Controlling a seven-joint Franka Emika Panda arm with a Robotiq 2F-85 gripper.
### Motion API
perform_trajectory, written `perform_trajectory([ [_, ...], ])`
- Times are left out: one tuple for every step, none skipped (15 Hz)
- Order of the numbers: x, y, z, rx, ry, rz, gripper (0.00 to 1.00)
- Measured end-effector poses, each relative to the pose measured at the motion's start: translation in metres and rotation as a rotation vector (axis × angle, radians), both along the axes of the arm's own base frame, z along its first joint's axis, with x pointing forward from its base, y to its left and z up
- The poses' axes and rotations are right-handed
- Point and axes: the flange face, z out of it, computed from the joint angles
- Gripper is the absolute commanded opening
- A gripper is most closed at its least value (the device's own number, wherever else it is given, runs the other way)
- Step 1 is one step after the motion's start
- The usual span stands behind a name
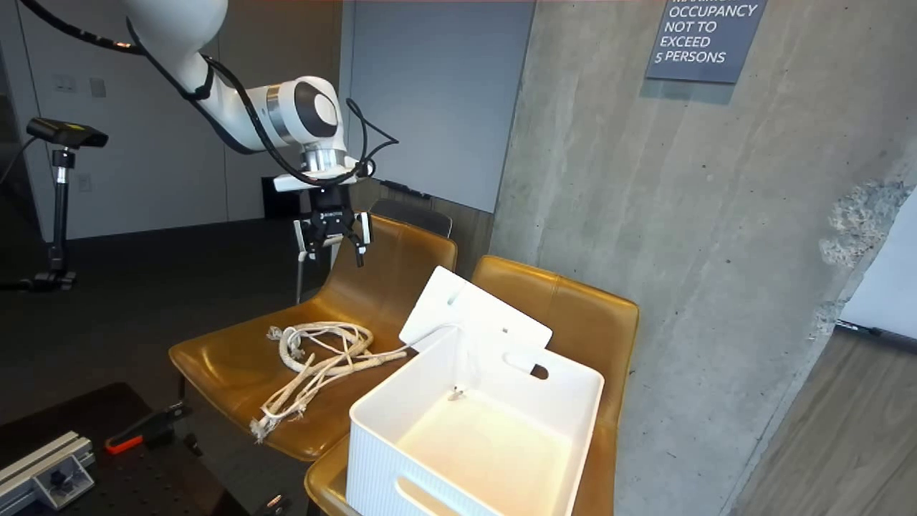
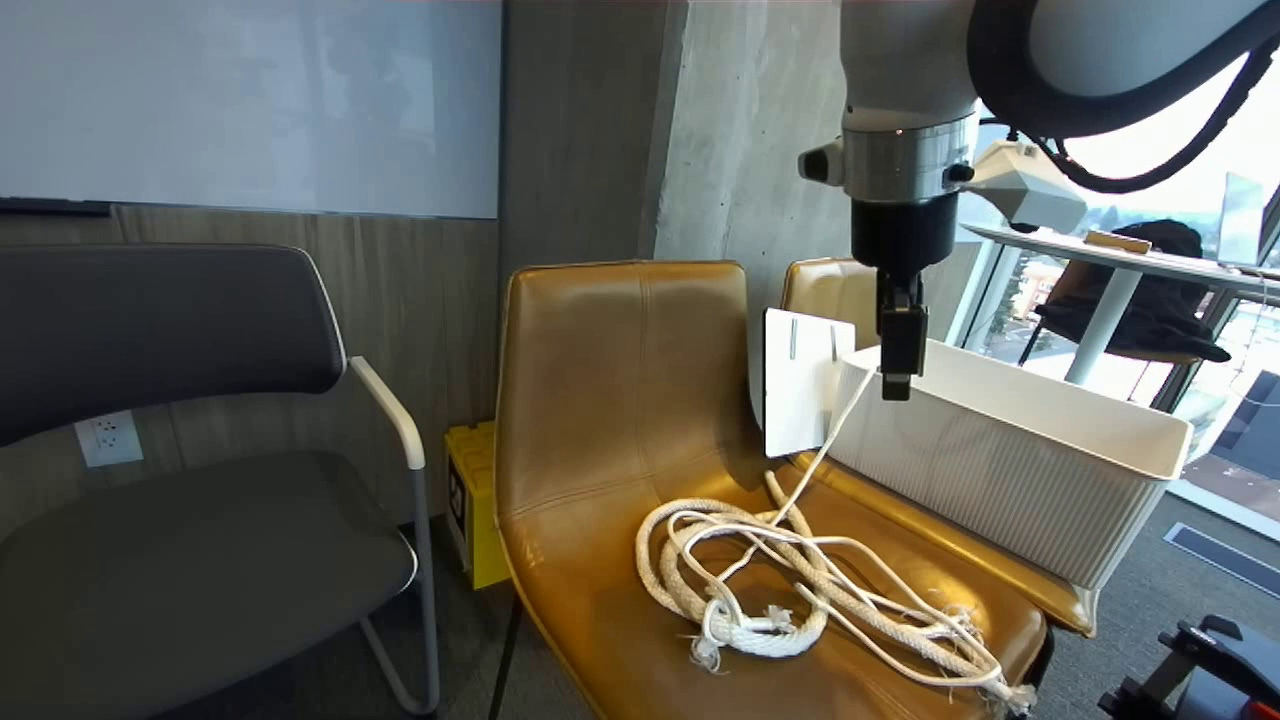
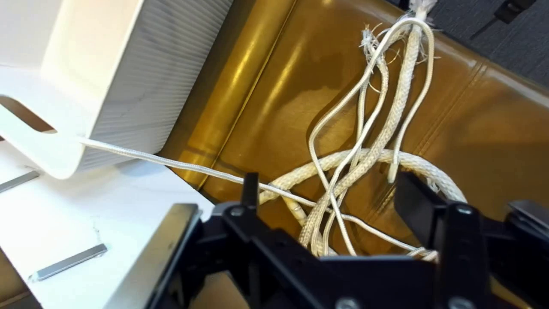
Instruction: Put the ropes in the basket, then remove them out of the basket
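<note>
The off-white ropes [image 1: 326, 369] lie in a loose tangle on the seat of a tan chair, thick and thin strands crossing. They also show in an exterior view [image 2: 765, 640] and the wrist view [image 3: 396, 105]. One thin cord runs to the rim of the white ribbed basket [image 1: 380, 466] at a corner; a small frayed tuft [image 1: 455, 393] shows inside near that corner. The basket also shows in an exterior view [image 2: 1000, 490] and the wrist view [image 3: 158, 77]. My gripper [image 1: 337, 256] is open and empty, above the ropes; its fingers stand apart in the wrist view [image 3: 328, 189].
A white panel [image 1: 473, 308] with metal strips leans behind the basket, beside the chair backs [image 2: 630, 380]. A concrete wall [image 1: 716, 251] stands behind the chairs. A dark table [image 1: 122, 480] with a metal profile and clamp is at lower left. A grey chair [image 2: 200, 580] stands beside.
</note>
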Motion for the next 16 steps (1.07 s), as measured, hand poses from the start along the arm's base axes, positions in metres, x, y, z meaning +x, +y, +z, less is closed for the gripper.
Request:
perform_trajectory([
  [0.005, -0.006, 0.003, 0.006, -0.003, 0.042, 1.00],
  [0.010, -0.014, 0.006, 0.012, -0.002, 0.089, 1.00],
  [0.014, -0.022, 0.008, 0.019, 0.005, 0.141, 1.00],
  [0.019, -0.032, 0.010, 0.024, 0.019, 0.194, 1.00],
  [0.024, -0.044, 0.010, 0.028, 0.039, 0.246, 1.00],
  [0.029, -0.056, 0.010, 0.031, 0.060, 0.298, 1.00],
  [0.035, -0.070, 0.010, 0.035, 0.080, 0.350, 1.00],
  [0.041, -0.083, 0.009, 0.039, 0.101, 0.401, 1.00],
  [0.046, -0.095, 0.006, 0.044, 0.122, 0.451, 1.00],
  [0.052, -0.106, 0.004, 0.047, 0.144, 0.501, 1.00],
  [0.058, -0.115, 0.000, 0.050, 0.166, 0.552, 1.00],
  [0.064, -0.121, -0.002, 0.051, 0.184, 0.605, 1.00],
  [0.070, -0.123, -0.004, 0.052, 0.200, 0.657, 1.00],
  [0.075, -0.122, -0.006, 0.051, 0.216, 0.710, 1.00],
  [0.079, -0.120, -0.010, 0.051, 0.235, 0.760, 1.00],
  [0.083, -0.118, -0.015, 0.049, 0.254, 0.811, 1.00],
])
